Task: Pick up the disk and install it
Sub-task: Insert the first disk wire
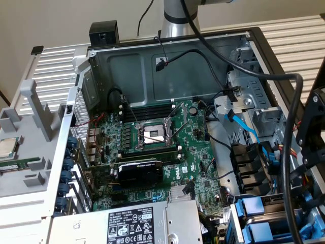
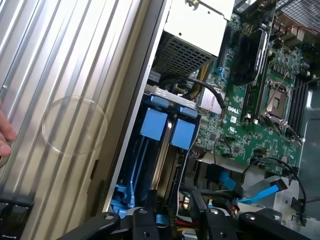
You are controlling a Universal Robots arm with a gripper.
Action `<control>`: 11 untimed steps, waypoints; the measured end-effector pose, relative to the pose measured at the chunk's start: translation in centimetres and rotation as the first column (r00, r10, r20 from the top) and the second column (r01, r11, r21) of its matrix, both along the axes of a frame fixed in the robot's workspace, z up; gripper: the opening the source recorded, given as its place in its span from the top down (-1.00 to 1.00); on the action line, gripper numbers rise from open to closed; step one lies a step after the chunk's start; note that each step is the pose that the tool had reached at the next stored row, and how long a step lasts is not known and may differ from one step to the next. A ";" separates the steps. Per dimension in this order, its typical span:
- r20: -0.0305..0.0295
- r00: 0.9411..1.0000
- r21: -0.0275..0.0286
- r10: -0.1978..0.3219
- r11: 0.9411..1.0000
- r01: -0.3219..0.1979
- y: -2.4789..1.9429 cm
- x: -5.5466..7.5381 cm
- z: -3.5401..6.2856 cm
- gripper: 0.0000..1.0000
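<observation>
Two blue plastic drive frames (image 2: 167,129) stand on edge side by side in the drive cage at the case's corner. In the exterior view they are at the lower right (image 1: 256,216). A strip of silver metal (image 2: 162,170) runs between them. The disk's labelled face is hidden, so I cannot tell which frame carries it. My gripper (image 2: 172,226) hangs just above and outside this cage, its black body close to the frames' outer ends. The arm's black wrist assembly (image 1: 314,137) is at the exterior view's right edge, over the case wall.
The open case holds the motherboard (image 1: 152,137), a black graphics card (image 1: 137,173) and the grey power-supply box (image 1: 137,223). Blue cables (image 1: 244,124) and a thick black cable (image 1: 289,127) cross beside the cage. A person's hand (image 2: 4,132) rests on the ribbed metal surface (image 2: 65,75).
</observation>
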State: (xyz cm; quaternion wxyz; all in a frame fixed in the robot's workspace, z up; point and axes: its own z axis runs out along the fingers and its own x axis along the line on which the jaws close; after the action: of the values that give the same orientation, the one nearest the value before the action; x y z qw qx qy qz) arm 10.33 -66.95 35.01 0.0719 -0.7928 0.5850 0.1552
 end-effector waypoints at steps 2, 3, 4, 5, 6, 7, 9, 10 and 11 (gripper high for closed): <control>0.002 1.000 0.001 0.021 1.000 -0.021 0.00 0.0 -0.02 0.22; 0.003 1.000 0.001 0.030 1.000 -0.030 0.00 0.0 -0.02 0.22; 0.005 0.999 0.001 0.040 0.999 -0.040 0.00 0.1 -0.03 0.22; 0.006 0.999 0.001 0.047 0.999 -0.047 0.00 0.1 -0.03 0.22; 0.008 0.999 0.001 0.054 0.999 -0.054 0.00 0.1 -0.02 0.22; 0.010 0.998 0.000 0.059 0.998 -0.059 -0.01 0.2 -0.02 0.22; 0.014 0.998 0.000 0.068 0.998 -0.068 0.00 0.4 -0.03 0.22; 0.015 0.997 0.001 0.070 0.998 -0.070 0.00 0.4 -0.07 0.22; 0.017 0.997 0.002 0.073 0.997 -0.073 0.00 0.4 -0.13 0.22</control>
State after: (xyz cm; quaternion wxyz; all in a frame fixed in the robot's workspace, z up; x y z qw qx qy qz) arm 10.74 -66.94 34.88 0.0722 -0.8149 0.5547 0.1519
